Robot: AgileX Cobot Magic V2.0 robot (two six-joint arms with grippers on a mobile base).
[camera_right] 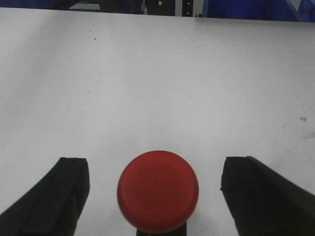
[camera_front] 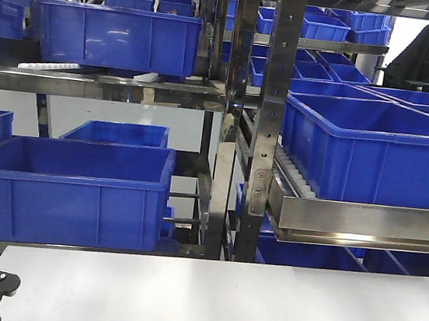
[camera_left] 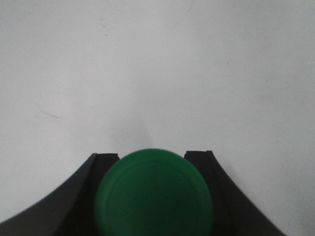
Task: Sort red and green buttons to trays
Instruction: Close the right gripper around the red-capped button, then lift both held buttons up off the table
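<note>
1. Racking [camera_front: 273,97] of steel stands behind the far edge of the table [camera_right: 157,73], seen in the front view.
2. Blue crates [camera_front: 66,189] sit on its shelves, above and beyond the table's far edge.
3. Table surface is white and matt, with faint scuffs.
4. Left gripper [camera_left: 151,156] hangs over the table. Its two black fingers [camera_left: 101,164] are drawn in tight on either side of the green button [camera_left: 153,194], clenched on it. The cap hides the contact points on the base.
5. Right gripper [camera_right: 156,160] hangs over the table with its jaws spread wide. Its fingers [camera_right: 69,182] stand well apart from the red button [camera_right: 158,191] on both sides, touching nothing.
6. Green button: round cap faces the wrist camera, stem axis tilted with the gripper. Whether it rests on the table or is held above it cannot be told.
7. Red button: it stands on the table midway between the open fingers, cap up and axis upright. A sliver of dark base shows at the cap's near edge.
</note>
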